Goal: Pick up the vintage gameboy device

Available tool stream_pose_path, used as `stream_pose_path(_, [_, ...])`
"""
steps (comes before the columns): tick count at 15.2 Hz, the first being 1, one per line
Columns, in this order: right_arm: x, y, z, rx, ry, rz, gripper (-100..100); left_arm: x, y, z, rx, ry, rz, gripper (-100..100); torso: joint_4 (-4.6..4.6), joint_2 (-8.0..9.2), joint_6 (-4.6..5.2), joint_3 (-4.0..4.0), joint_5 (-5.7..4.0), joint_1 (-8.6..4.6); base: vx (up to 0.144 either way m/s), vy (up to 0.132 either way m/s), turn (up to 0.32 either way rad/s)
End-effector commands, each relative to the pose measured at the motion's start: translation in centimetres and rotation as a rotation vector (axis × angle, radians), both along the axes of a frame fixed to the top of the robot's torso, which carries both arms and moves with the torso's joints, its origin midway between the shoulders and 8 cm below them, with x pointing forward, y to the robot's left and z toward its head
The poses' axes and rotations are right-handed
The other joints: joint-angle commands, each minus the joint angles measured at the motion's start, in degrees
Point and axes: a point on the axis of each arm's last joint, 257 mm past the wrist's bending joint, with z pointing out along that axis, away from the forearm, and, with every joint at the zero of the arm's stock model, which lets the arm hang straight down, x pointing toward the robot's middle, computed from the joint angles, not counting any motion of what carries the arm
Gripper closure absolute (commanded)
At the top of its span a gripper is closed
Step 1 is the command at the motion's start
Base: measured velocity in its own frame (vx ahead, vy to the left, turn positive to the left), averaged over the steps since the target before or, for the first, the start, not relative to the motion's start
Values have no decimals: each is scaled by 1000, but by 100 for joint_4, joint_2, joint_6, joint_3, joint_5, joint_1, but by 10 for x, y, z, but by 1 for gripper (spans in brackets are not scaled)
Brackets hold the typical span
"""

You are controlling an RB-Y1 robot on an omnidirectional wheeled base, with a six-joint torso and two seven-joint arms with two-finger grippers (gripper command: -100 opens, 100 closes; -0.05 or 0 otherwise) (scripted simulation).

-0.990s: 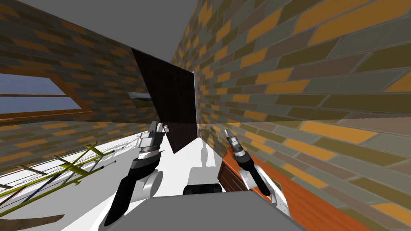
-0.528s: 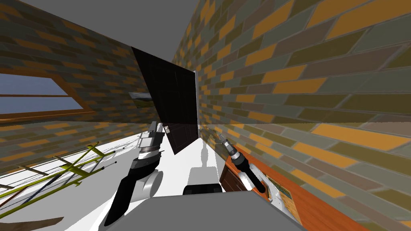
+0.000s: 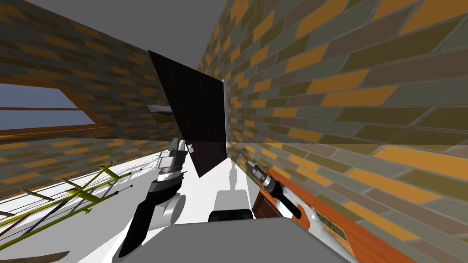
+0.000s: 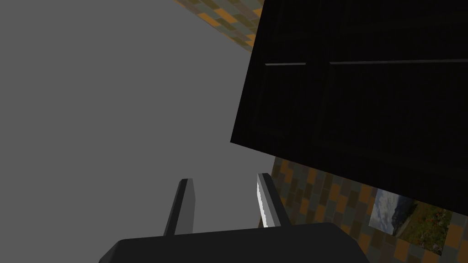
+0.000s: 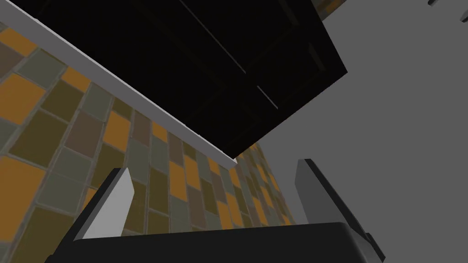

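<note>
Orange-brown wood desk (image 3: 365, 251) runs along the brick wall (image 3: 347, 114) on our right, w/ a darker front (image 3: 261, 207). On its top, toward the near end, lies a flat thing w/ a teal-and-tan grid pattern (image 3: 330, 225); partly hidden, can't ID it. White floor (image 3: 201, 191) on our left carries a yellow-green rod frame (image 3: 77, 196) & a brown plank (image 3: 36, 255).

brick wall (image 3: 343, 91) orange-olive-grey | door (image 3: 196, 114) black | cabinet (image 3: 365, 237) reddish-brown | floor (image 3: 205, 187) white

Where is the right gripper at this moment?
Head view: the right gripper is on the robot's right, above the end of the orange-brown cabinet by the brick wall, just right of the dark door.
</note>
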Motion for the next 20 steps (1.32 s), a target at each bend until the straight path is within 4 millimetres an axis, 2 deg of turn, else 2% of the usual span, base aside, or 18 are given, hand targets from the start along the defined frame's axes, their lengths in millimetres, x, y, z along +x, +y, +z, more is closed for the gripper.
stream_pose_path(1, [-4,-4,-25,-67,32,18,-100,0,0,0,0,0,0,0,0,0,0,0,0,0,85,33,18])
stream_pose_path(2, [-9,-2,-46,-128,52,46,-100,0,0,0,0,0,0,0,-1,-1,1,-1,0,-3,86,36,22])
stream_pose_path(3, [-8,-7,-52,-143,62,43,-100,0,0,0,0,0,0,0,-1,-2,1,-2,-1,-3,86,31,13])
stream_pose_path(4, [-15,-7,-69,-204,77,74,-100,0,0,0,0,0,0,0,-1,-3,1,-2,-1,-4,89,30,19])
stream_pose_path(5, [-14,-13,-77,-219,91,68,-100,0,0,0,0,0,0,0,-1,-3,1,-2,-1,-6,78,26,17])
stream_pose_path(7, [-14,-14,-78,-220,93,66,-100,0,0,0,0,0,0,0,0,5,2,2,-2,-9,41,12,2])
stream_pose_path(8, [-21,-21,-100,-294,115,95,-100,0,0,0,0,0,0,0,2,13,2,7,-2,-12,45,9,13])
stream_pose_path(10, [-21,-24,-104,-299,123,90,-100,0,0,0,0,0,0,0,3,14,2,7,-3,-14,46,7,8])
stream_pose_path(11, [-28,-33,-124,-373,145,117,-100,0,0,0,0,0,0,0,3,16,2,9,-3,-14,50,5,13])
stream_pose_path(12, [-28,-36,-128,-378,153,112,-100,0,0,0,0,0,0,0,3,14,2,8,-3,-16,56,7,15])
stream_pose_path(13, [-36,-48,-151,-450,180,134,-100,0,0,0,0,0,0,0,3,13,2,7,-3,-16,78,13,12])
stream_pose_path(14, [-36,-51,-152,-458,182,134,-100,0,0,0,0,0,0,0,2,7,2,4,-3,-14,81,21,10])
stream_pose_path(17, [-54,-80,-190,-599,230,181,-100,0,0,0,0,0,0,0,-1,-2,2,-1,-2,-13,89,13,9])
stream_pose_path(20, [-64,-111,-213,-693,269,194,-100,0,0,0,0,0,0,0,0,1,3,0,-3,-19,75,0,4])
